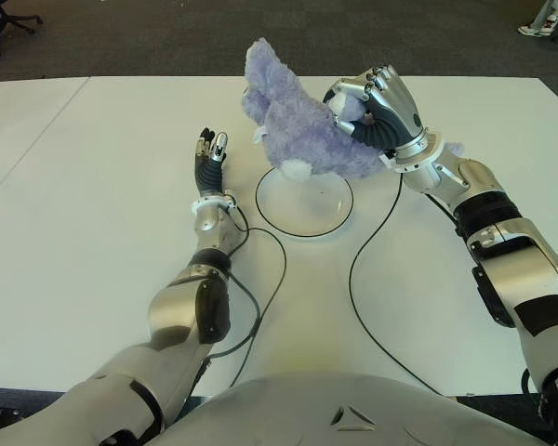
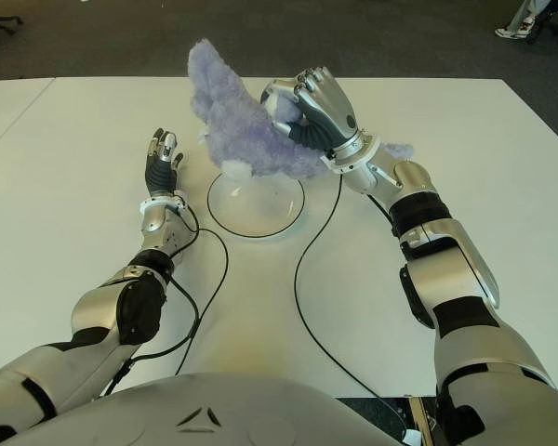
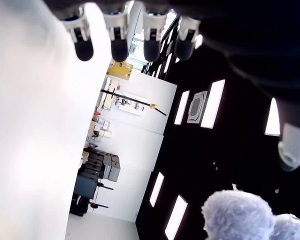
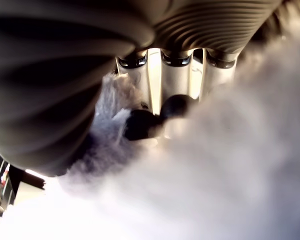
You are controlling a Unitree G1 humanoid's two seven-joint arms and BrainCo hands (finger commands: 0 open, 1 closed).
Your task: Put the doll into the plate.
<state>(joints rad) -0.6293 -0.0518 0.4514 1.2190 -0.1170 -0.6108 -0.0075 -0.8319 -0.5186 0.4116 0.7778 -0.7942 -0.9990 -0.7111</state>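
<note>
Left eye view: my right robot hand [image 1: 377, 110] is clamped around the purple doll [image 1: 293, 125], holding it above the plate [image 1: 304, 219], with the doll's lower edge hanging at the plate's 12 o'clock rim; I can't tell if it touches the plate. My left robot hand [image 1: 209, 163] shows at 9 o'clock of the plate, fingers straight and holding nothing, idle over the white counter [image 1: 93, 232]. A black cable [image 1: 358, 279] loops past the plate's 3 o'clock side. Right eye view: same scene; the doll sits off-centre toward the far rim, and the plate dish itself looks empty, nothing lying inside it. Risk as I judge it: if I let go now, the doll's bulk is past the far rim, so it could tip out at 12 o'clock onto the counter; soft fur may also snag on the fingers and drag on release, and the plate looks light enough to get nudged. I'd want it brought toward 6 o'clock and lower first. Left wrist view: the left fingertips [image 3: 119, 45] are extended and apart, gripping nothing; a bit of doll fur shows farther off. Right wrist view: fingers [image 4: 176, 75] curled in and buried in purple fur, so the grip is on the doll; the plate isn't visible here.
</note>
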